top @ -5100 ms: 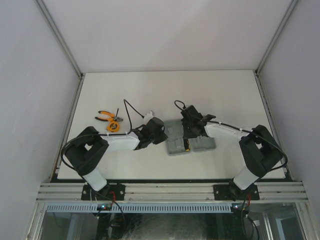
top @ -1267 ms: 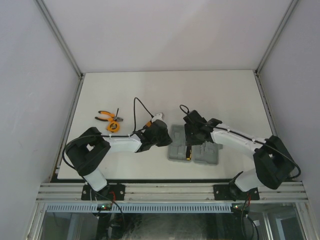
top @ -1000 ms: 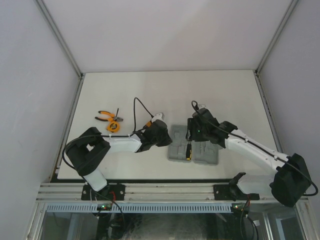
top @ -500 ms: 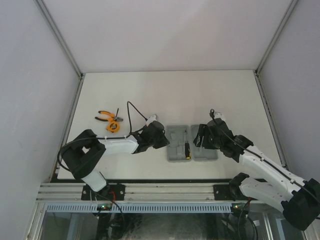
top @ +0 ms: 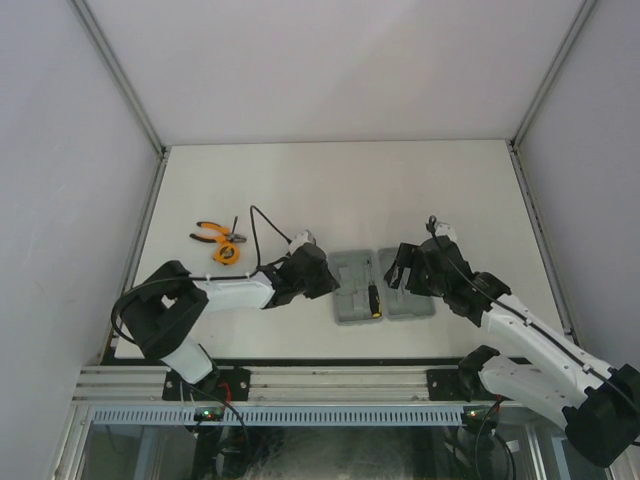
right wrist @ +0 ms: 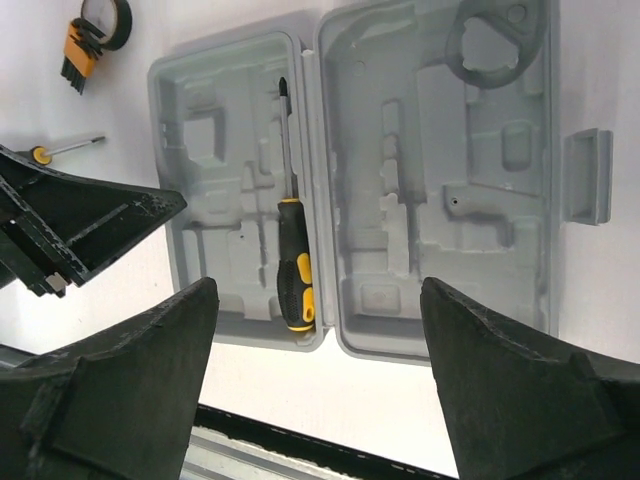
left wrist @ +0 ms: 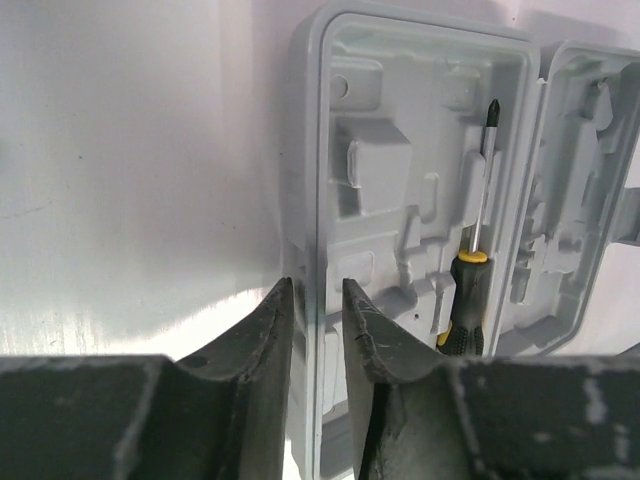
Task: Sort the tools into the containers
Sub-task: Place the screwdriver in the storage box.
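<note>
Grey plastic case lies open and flat on the counter, lower centre of the top view. One yellow-and-black screwdriver sits in its frame-left half, in the slot just beside the hinge, tip toward the top of the right wrist view. Right claw is released: fingers wide, nothing between them, above the case. Left claw is narrow and straddles the case's left rim; can't tell if it pinches. Loose on the counter: hex-key set and second screwdriver, upper left of the right wrist view. Pliers and tape measure are at the left of the top view, well apart from the case.
</note>
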`<state>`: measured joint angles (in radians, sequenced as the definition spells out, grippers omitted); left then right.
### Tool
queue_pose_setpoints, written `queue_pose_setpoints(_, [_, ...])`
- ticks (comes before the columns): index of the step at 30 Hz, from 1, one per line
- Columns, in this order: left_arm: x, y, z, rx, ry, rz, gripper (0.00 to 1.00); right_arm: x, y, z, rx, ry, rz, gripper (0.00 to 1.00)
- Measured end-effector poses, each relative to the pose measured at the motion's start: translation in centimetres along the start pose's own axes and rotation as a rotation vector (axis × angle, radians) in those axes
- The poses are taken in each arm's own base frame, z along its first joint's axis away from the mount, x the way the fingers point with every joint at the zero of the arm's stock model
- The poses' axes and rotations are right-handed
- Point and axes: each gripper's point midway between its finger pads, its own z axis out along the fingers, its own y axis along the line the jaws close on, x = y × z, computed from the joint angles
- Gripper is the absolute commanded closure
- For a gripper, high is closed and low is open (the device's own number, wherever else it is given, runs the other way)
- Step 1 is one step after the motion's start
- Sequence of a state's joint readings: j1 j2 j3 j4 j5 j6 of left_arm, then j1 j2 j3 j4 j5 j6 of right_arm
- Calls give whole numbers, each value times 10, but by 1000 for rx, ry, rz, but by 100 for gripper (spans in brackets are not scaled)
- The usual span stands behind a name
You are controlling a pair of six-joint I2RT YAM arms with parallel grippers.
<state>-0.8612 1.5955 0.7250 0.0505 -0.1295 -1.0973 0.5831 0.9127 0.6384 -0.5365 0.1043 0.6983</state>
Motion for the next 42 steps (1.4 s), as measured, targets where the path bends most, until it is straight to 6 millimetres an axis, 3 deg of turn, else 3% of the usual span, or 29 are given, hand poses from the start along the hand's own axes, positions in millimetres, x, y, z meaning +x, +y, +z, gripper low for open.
queue_pose_setpoints(8, [-6, -6, -11, 26, -18, 32, 66, 0, 11, 2, -60, 0, -31, 45])
queue_pose_setpoints(11, [-12, -9, -18, 35, -38, 62, 64, 9, 17, 5, -89, 46, -54, 46])
queue_pose_setpoints(16, [-13, 1, -22, 4, -45, 138, 62, 41, 28, 15, -100, 156, -144, 51])
queue_pose_setpoints(22, [-11, 10, -19, -26, -34, 186, 62, 74, 24, 31, -22, 286, -214, 59])
queue_pose_setpoints(32, [4, 7, -4, 14, 30, 206, 68, 58, 33, 41, 26, 249, -230, 68])
queue_pose_setpoints(42, [5, 3, -2, 35, 30, 210, 81, 59, 25, 51, 65, 273, -218, 75])
